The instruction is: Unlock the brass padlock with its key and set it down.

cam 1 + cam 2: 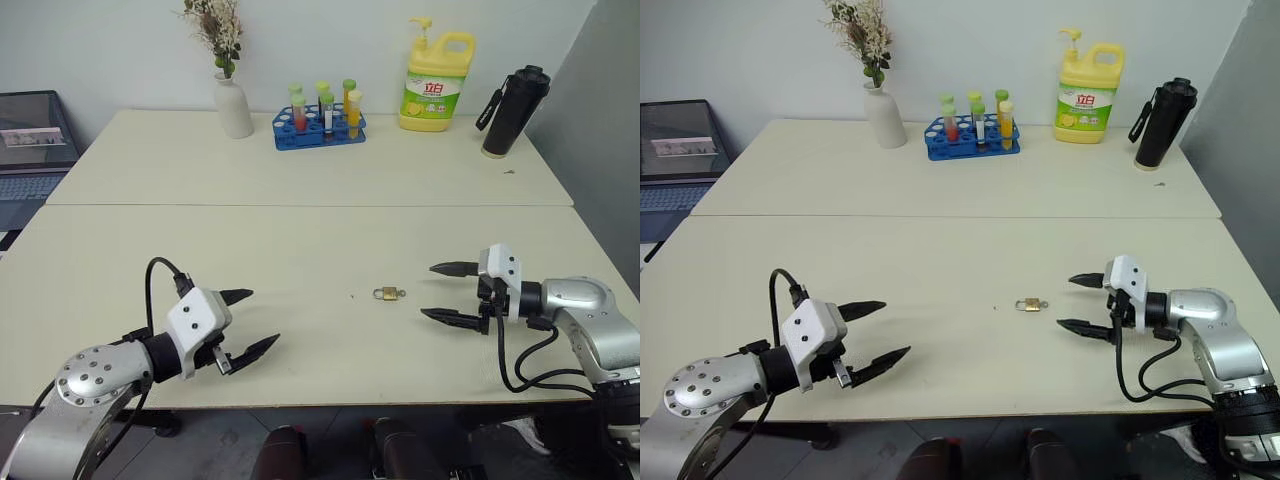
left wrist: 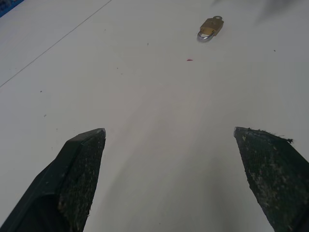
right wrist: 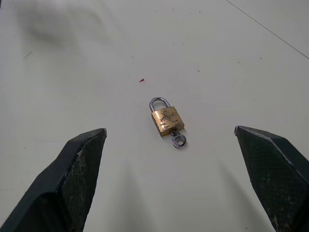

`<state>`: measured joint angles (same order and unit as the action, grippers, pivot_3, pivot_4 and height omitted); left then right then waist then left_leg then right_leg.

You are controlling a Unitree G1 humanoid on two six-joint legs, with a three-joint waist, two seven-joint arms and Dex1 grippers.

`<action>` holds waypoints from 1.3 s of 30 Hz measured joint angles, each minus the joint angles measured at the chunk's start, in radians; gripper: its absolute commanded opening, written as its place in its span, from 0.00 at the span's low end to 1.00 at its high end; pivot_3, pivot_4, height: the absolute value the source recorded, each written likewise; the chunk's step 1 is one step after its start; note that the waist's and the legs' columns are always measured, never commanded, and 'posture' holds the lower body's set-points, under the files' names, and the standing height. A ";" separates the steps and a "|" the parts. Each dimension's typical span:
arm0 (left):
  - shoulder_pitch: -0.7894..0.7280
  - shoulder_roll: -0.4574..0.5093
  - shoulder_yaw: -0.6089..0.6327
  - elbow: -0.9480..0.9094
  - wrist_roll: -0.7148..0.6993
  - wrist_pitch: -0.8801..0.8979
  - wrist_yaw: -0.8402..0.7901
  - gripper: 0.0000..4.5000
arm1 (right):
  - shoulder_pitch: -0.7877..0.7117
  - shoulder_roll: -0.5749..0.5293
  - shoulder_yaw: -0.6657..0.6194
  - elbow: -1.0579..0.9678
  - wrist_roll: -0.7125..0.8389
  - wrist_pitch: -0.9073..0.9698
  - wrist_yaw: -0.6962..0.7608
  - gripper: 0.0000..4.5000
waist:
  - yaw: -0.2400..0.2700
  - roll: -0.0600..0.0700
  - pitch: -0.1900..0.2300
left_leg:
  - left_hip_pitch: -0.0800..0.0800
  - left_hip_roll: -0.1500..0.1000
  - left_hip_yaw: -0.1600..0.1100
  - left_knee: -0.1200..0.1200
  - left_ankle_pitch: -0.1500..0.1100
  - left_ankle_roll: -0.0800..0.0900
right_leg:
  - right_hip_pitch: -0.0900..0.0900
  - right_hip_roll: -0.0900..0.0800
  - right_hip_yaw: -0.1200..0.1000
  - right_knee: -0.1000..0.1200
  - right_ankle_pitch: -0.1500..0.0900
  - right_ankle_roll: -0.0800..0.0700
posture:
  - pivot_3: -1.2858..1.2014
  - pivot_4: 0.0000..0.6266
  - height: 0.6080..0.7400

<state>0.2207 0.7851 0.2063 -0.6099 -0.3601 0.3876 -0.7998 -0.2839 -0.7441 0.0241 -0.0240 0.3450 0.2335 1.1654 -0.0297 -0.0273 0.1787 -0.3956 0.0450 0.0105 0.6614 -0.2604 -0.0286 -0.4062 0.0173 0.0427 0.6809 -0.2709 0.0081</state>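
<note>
Brass padlock (image 3: 167, 120) flat on table (image 1: 300, 250), key (image 3: 178, 140) shaft hidden inside, both end effectors (image 1: 249, 322) (image 1: 450, 292) spread, empty.

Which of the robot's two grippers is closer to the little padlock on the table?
The right gripper: the padlock lies just in front of its open fingers, while the left gripper sits much farther off.

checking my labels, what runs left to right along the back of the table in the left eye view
white vase → blue tube rack → yellow detergent bottle → black flask
</note>
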 measured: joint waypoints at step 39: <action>-0.220 -0.039 -0.102 0.120 0.034 -0.114 -0.061 0.99 | 0.126 -0.057 -0.028 -0.070 -0.034 0.007 -0.048 1.00 | 0.009 0.000 0.000 | -0.001 -0.001 0.000 0.002 0.000 0.000 | 0.001 0.001 -0.001 0.000 0.000 0.000 | 0.52 0.24 1.00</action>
<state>0.0012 0.7463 0.1042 -0.4896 -0.3260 0.2736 -0.8610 -0.1579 -0.8009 -0.0035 -0.0939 0.3110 0.2407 1.1176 -0.0202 -0.0272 0.1786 -0.3966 0.0436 0.0103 0.6630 -0.2603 -0.0286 -0.4056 0.0180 0.0417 0.6812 -0.2707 0.0086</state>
